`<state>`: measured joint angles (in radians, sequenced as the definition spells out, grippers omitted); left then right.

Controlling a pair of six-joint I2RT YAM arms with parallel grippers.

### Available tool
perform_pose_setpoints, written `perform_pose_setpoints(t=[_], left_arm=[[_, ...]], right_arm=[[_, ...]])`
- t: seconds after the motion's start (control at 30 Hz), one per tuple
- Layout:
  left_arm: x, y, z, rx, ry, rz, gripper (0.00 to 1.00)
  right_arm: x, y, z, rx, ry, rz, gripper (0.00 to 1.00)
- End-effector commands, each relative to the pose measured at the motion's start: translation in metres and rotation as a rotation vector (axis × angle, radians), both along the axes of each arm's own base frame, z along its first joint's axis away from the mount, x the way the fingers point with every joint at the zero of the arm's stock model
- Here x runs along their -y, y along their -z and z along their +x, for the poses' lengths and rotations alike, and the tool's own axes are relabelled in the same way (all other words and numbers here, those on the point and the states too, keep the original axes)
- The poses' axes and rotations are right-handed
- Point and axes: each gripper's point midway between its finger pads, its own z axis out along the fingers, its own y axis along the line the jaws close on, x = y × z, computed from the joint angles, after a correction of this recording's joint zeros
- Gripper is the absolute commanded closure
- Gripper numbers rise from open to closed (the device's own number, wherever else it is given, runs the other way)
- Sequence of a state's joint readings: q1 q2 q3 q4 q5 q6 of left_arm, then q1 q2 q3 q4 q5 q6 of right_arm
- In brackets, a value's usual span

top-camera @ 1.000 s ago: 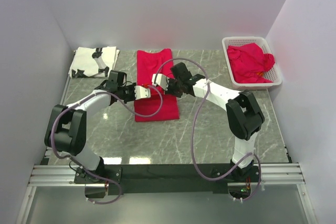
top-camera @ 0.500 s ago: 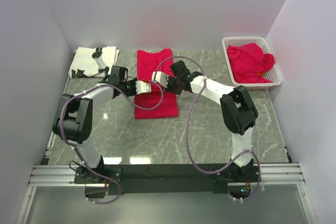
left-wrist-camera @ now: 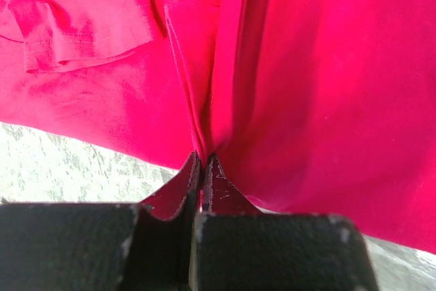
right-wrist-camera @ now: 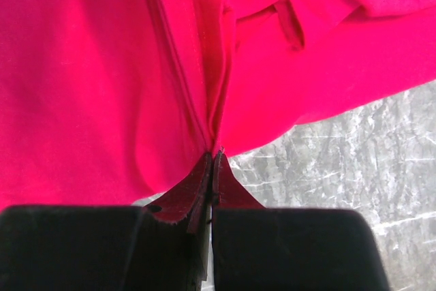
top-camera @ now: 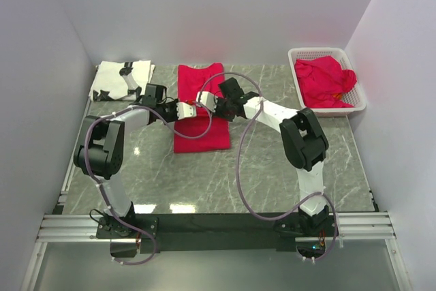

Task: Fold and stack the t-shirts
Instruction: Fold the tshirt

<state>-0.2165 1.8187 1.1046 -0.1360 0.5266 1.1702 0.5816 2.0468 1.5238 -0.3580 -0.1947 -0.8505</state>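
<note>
Top external view has one red t-shirt (top-camera: 199,80) laid lengthwise as a narrow strip at the middle back of the table (top-camera: 272,168), partly folded, with both arms reaching in over its centre. The left gripper (top-camera: 185,111) is clamped on a raised ridge of that shirt's cloth. The left wrist view shows the fabric drawn into a crease that runs straight into the closed fingertips. The right gripper (top-camera: 204,102) is likewise pinched tight on a pleat of the same shirt, just beside the left one.

The main risk, as I judge it, is the thin bite. Each pinch appears to catch only a narrow fold, so a quick pull could let the cloth slip free, or lift one layer and leave the rest behind. If one arm travels faster than the other, the fold would land skewed. With the two grippers so close, they could also knock together. A purple cable (top-camera: 240,161) loops near the shirt and might drag an edge.

Further out, a folded white patterned t-shirt (top-camera: 121,80) lies at the back left, where a careless sweep of the left arm could disturb it. More red t-shirts (top-camera: 325,81) wait in the basket (top-camera: 327,52) at the back right, well apart.
</note>
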Motion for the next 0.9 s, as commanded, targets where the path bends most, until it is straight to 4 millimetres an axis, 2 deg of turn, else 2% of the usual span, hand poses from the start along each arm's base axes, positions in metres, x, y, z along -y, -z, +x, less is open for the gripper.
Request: perform_pose_setpoints(t=[0.0, 0.07, 0.1, 0.13, 0.17, 0.2, 0.23, 0.27, 0.3, 0.4, 0.43, 0.47, 0.57, 0.6, 0.63, 0.73, 0.77, 0.83, 0.87], left_arm=[[0.003, -0.015, 0.021, 0.075, 0.015, -0.016, 0.97], [0.0, -0.015, 0.025, 0.082, -0.001, -0.017, 0.95], [0.001, -0.016, 0.027, 0.079, -0.005, -0.018, 0.93], [-0.001, -0.015, 0.026, 0.066, -0.014, -0.019, 0.86], [-0.003, -0.019, 0.026, 0.063, -0.024, -0.025, 0.82], [-0.003, -0.021, 0.025, 0.057, -0.028, -0.03, 0.78], [-0.006, -0.023, 0.025, 0.057, -0.036, -0.034, 0.73], [-0.011, -0.026, 0.024, 0.05, -0.059, -0.041, 0.71], [-0.014, -0.034, 0.024, 0.058, -0.073, -0.049, 0.69], [-0.026, -0.058, 0.022, 0.056, -0.124, -0.091, 0.61], [-0.029, -0.064, 0.021, 0.054, -0.139, -0.103, 0.59], [-0.036, -0.075, 0.02, 0.062, -0.166, -0.121, 0.59], [-0.045, -0.09, 0.01, 0.009, -0.219, -0.188, 0.59], [-0.046, -0.093, 0.0, -0.038, -0.234, -0.207, 0.59], [-0.042, -0.096, -0.007, -0.082, -0.229, -0.251, 0.59], [-0.029, -0.093, -0.033, -0.281, -0.261, -0.349, 0.6], [-0.018, -0.093, -0.041, -0.383, -0.262, -0.423, 0.61], [-0.006, -0.09, -0.05, -0.529, -0.283, -0.496, 0.62], [0.004, -0.086, -0.054, -0.658, -0.297, -0.568, 0.63]], right_arm=[[-0.001, -0.014, 0.024, 0.068, 0.037, 0.016, 1.0], [-0.001, -0.014, 0.03, 0.08, 0.052, 0.011, 1.0], [-0.002, -0.015, 0.033, 0.079, 0.072, 0.019, 0.97], [-0.001, -0.017, 0.036, 0.081, 0.088, 0.023, 0.93], [-0.003, -0.026, 0.041, 0.094, 0.118, 0.044, 0.89], [-0.002, -0.033, 0.045, 0.108, 0.136, 0.064, 0.79], [-0.002, -0.04, 0.048, 0.118, 0.149, 0.085, 0.73], [-0.002, -0.056, 0.053, 0.151, 0.163, 0.118, 0.68], [-0.002, -0.063, 0.055, 0.159, 0.185, 0.136, 0.58], [0.0, -0.087, 0.057, 0.168, 0.233, 0.183, 0.53], [0.001, -0.09, 0.055, 0.163, 0.243, 0.19, 0.46], [0.004, -0.095, 0.051, 0.152, 0.261, 0.201, 0.46], [0.008, -0.11, 0.039, 0.116, 0.306, 0.248, 0.46], [0.009, -0.111, 0.033, 0.085, 0.316, 0.259, 0.47], [0.005, -0.115, 0.024, 0.046, 0.304, 0.29, 0.48], [-0.003, -0.107, -0.004, -0.123, 0.32, 0.343, 0.54], [-0.008, -0.107, -0.011, -0.187, 0.341, 0.38, 0.57], [-0.012, -0.102, -0.017, -0.274, 0.362, 0.418, 0.63], [-0.021, -0.097, -0.024, -0.36, 0.369, 0.46, 0.65]])
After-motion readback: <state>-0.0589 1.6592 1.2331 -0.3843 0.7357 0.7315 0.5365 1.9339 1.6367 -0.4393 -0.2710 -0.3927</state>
